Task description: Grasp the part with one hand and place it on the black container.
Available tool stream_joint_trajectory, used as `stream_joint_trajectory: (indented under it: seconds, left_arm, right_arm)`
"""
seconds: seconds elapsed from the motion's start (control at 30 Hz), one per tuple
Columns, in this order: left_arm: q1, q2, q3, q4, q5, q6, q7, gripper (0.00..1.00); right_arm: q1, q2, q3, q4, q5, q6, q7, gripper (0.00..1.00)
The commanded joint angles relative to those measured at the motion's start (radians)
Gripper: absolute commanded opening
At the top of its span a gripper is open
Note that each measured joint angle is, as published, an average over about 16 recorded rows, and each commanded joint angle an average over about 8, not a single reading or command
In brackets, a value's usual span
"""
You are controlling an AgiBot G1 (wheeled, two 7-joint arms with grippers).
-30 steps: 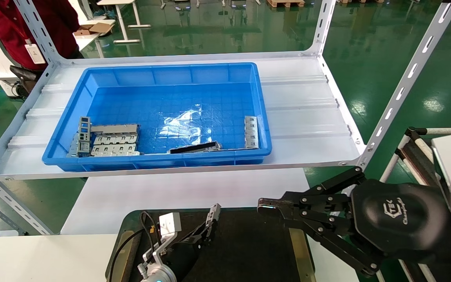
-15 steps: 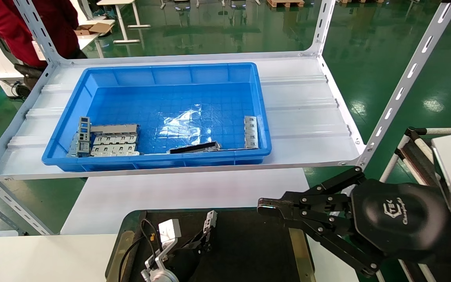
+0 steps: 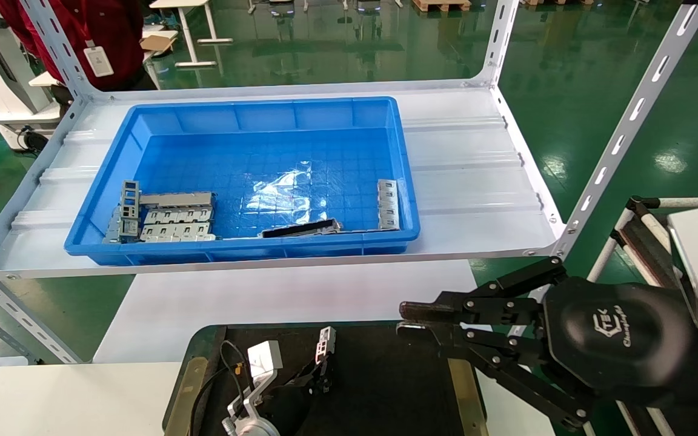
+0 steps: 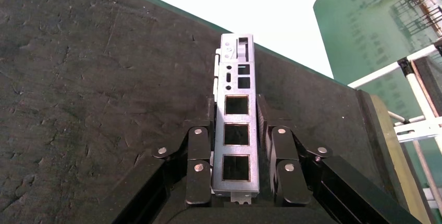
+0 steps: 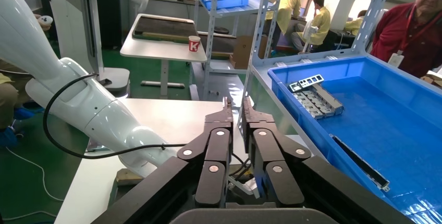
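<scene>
Part clamped in left gripper, low over black container

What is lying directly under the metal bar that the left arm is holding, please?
Under the metal bar, held by the left tool, lies the black tray, its scuffed surface bare around the bar. The spot right beneath is covered, so contact cannot be judged.

left gripper jaws clamped, low | right gripper jaws seemingly closed, raised
</scene>
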Motion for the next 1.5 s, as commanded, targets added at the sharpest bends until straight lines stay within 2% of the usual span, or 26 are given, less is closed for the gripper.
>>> stream_joint_trajectory:
  seconds: [0.03, 0.53, 0.77, 1.1, 1.5]
  left_arm:
    - [-0.003, -0.001, 0.011, 0.002, -0.006, -0.006, -0.005, 1.00]
    - [-0.023, -0.009, 0.064, -0.003, -0.022, -0.021, -0.030, 1.00]
    - [-0.014, -0.048, 0.067, -0.064, -0.001, 0.011, -0.025, 1.00]
    - [0.024, -0.206, 0.034, -0.243, 0.035, 0.150, 0.004, 1.00]
    - [0.095, -0.449, -0.074, -0.437, 0.006, 0.405, 0.102, 1.00]
  right_arm:
    - [0.000, 0.000, 0.000, 0.000, 0.000, 0.000, 0.000, 1.00]
    - [0.000, 0.000, 0.000, 0.000, 0.000, 0.000, 0.000, 1.00]
    - [0.000, 0.000, 0.000, 0.000, 0.000, 0.000, 0.000, 1.00]
    - [0.000, 0.000, -0.001, 0.000, 0.000, 0.000, 0.000, 1.00]
    - [0.000, 0.000, -0.001, 0.000, 0.000, 0.000, 0.000, 1.00]
